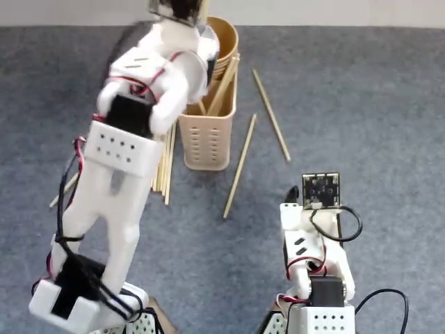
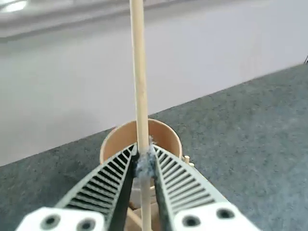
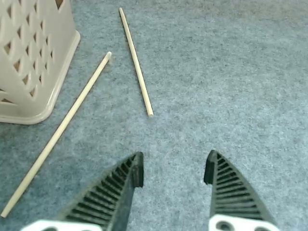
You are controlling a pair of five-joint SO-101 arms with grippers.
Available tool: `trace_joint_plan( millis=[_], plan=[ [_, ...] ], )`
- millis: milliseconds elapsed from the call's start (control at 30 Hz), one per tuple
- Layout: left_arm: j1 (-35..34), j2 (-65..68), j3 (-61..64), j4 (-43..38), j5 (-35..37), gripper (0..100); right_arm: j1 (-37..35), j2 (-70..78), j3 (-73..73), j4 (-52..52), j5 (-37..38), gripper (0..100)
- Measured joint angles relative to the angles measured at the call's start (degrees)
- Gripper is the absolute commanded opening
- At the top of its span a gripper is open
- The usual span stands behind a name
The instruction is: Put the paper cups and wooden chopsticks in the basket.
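Left wrist view gives you the left gripper [image 2: 144,155] clamped on a thin, pale, upright chopstick [image 2: 138,72], the tan paper cup [image 2: 166,132] just beyond. Your right gripper [image 3: 174,158] hangs apart; two loose sticks [image 3: 136,62] lie near the beige basket [image 3: 33,57].

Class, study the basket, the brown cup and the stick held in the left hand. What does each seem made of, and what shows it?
Basket: probably moulded plastic, beige and smooth, with even rows of slots.
Cup: likely paper, matte brown, with a thin wall and rim.
Stick in the left hand: seemingly wood, pale, bare and straight.
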Motion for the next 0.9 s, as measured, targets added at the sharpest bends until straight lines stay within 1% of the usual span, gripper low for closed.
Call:
trace_joint_plan(
  millis=[133, 233, 433, 600, 700, 767, 900],
  plan=[
    [0.4, -4.5, 12.0, -11.8, 0.0, 1, 0.0, 0.0, 0.0, 0.0, 0.0, 21.4],
    [0.3, -4.8, 16.2, -15.9, 0.0, 5, 0.0, 0.0, 0.0, 0.0, 0.0, 21.4],
    [0.3, -5.3, 20.9, -17.3, 0.0, 17, 0.0, 0.0, 0.0, 0.0, 0.0, 21.4],
    [-1.4, -10.0, 25.1, -17.3, 0.0, 19, 0.0, 0.0, 0.0, 0.0, 0.0, 21.4],
    [-5.5, -14.0, 25.8, -17.3, 0.0, 18, 0.0, 0.0, 0.0, 0.0, 0.0, 21.4],
    [-9.9, -16.4, 25.8, -16.8, 0.0, 15, 0.0, 0.0, 0.0, 0.0, 0.0, 21.4],
    [-23.6, -18.6, 25.8, -11.2, 0.0, 12, 0.0, 0.0, 0.0, 0.0, 0.0, 21.4]
  ],
)
